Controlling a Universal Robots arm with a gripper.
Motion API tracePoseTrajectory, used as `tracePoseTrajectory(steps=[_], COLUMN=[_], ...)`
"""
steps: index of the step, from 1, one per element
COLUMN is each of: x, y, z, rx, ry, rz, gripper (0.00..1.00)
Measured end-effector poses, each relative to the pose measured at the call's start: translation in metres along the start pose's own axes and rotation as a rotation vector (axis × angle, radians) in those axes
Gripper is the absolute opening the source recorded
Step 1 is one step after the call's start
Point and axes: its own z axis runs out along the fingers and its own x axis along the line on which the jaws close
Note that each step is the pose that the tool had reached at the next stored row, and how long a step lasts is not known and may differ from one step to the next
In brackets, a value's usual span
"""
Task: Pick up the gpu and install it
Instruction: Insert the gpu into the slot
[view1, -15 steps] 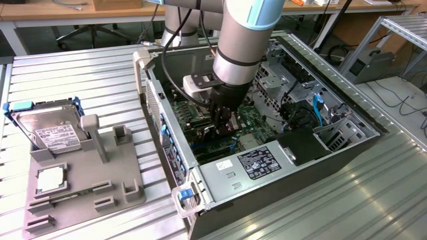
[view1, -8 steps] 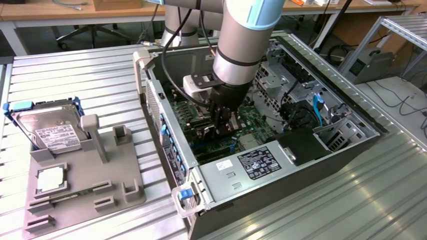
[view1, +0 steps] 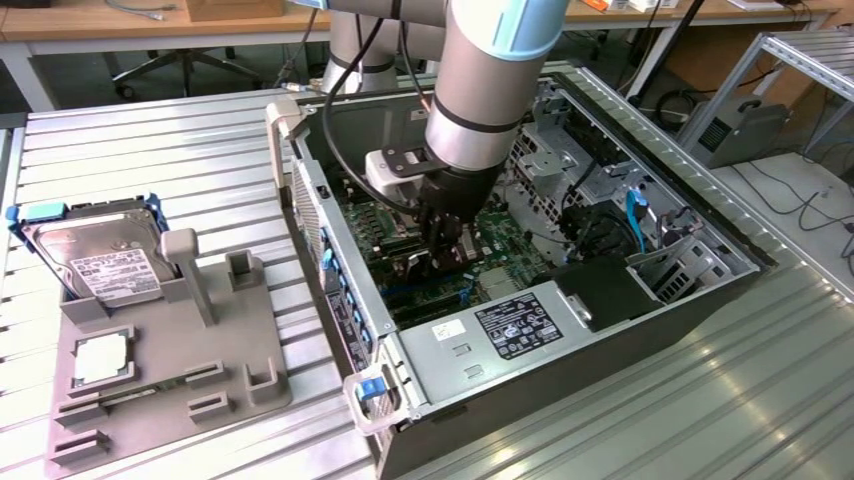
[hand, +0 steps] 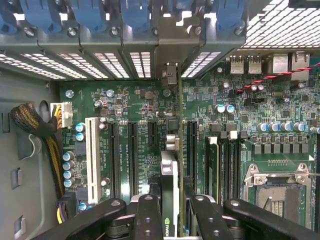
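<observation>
The gpu (hand: 170, 172) stands on edge inside the open computer case (view1: 601, 395), clamped between the two fingers (hand: 147, 216) of the pincer (hand: 170, 210), which is closed to a narrow gap on the card's flat sides. The arm (view1: 487, 70) comes down steeply from the upper edge of the exterior view, its wrist pointing almost straight down into the case, with the pincer (view1: 447, 245) low over the motherboard (hand: 135, 102).

In the wrist view the card is seen edge-on. Its long axis runs from the pincer toward the perforated rear wall (hand: 100, 60) of the case, parallel to the black expansion slots (hand: 132, 155), and its bracket end (hand: 171, 75) lies at that wall under the blue latches (hand: 135, 12). Whether its lower edge sits in a slot cannot be told, since the card hides what lies beneath it. In the exterior view the pincer and wrist cover most of the card.

Outside the case, on the ribbed metal surface (view1: 147, 150), a grey holder (view1: 200, 365) carries a hard drive (view1: 100, 265) and a CPU chip (view1: 100, 358).
</observation>
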Motion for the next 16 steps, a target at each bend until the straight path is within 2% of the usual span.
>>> tracePoseTrajectory(steps=[16], x=[0.0000], y=[0.0018], z=[0.0005], rx=[0.0010], ry=[0.0001], rz=[0.000], gripper=[0.27])
